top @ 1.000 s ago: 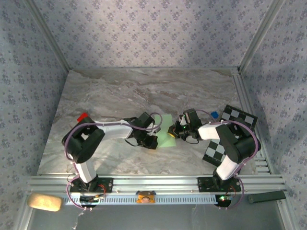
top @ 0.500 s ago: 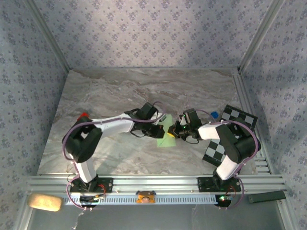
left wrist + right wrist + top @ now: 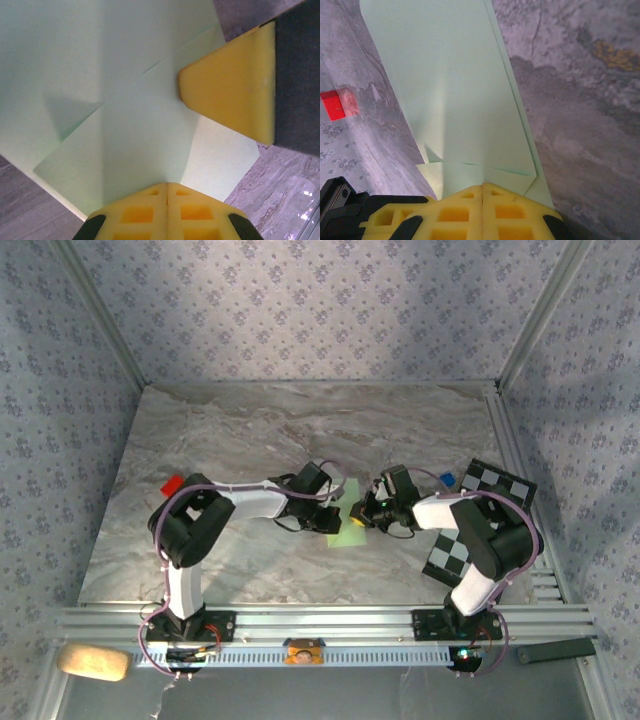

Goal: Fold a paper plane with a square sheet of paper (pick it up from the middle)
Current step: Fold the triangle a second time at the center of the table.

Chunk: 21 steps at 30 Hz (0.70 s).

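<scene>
Near the middle of the desk [image 3: 250, 440], between the two arms, the sheet [image 3: 130, 130] is seen lying partly folded, with creases and overlapping layers visible. The left claw [image 3: 167, 187] is fully closed, its tips set against the folded layers; the right claw [image 3: 483, 189] is likewise closed, with its tips at the opposite side of the sheet. Whether any paper is pinched between either pair of fingers or merely pressed flat cannot be told. The sheet is judged to be very light, thin and limp, easily slid across the smooth marbled top and easily crumpled or torn by a hard squeeze. A hold is best taken at a free edge or along the centre crease, where the doubled layers are stiffer, while the other side is pinned down so that the folds are not shifted
</scene>
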Each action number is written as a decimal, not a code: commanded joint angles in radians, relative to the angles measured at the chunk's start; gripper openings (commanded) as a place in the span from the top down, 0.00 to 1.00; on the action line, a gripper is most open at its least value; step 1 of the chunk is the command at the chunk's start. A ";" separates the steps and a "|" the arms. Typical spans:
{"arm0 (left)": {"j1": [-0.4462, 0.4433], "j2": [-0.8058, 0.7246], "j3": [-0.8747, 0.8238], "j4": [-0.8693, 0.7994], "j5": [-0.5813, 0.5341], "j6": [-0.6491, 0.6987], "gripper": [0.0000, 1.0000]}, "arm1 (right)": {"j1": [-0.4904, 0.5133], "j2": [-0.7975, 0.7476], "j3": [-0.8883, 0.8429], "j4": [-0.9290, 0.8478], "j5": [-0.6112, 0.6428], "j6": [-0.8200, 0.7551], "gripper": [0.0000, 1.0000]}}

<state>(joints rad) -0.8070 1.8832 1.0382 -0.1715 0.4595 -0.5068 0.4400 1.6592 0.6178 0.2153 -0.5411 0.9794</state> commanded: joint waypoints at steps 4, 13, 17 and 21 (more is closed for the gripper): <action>-0.002 -0.009 -0.112 -0.066 -0.053 -0.009 1.00 | 0.017 -0.169 0.030 -0.191 0.128 -0.071 0.99; 0.000 -0.012 -0.114 -0.050 -0.041 -0.002 1.00 | 0.069 -0.026 0.083 -0.122 -0.026 -0.067 0.99; 0.003 -0.013 -0.117 -0.051 -0.034 0.005 1.00 | 0.068 0.031 0.059 -0.069 -0.019 -0.047 0.99; 0.006 -0.021 -0.128 -0.047 -0.041 0.008 1.00 | 0.016 0.029 0.026 -0.073 0.029 -0.060 0.99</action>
<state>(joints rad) -0.8040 1.8400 0.9596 -0.1032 0.4686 -0.5098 0.4873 1.6787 0.6674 0.1387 -0.5499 0.9272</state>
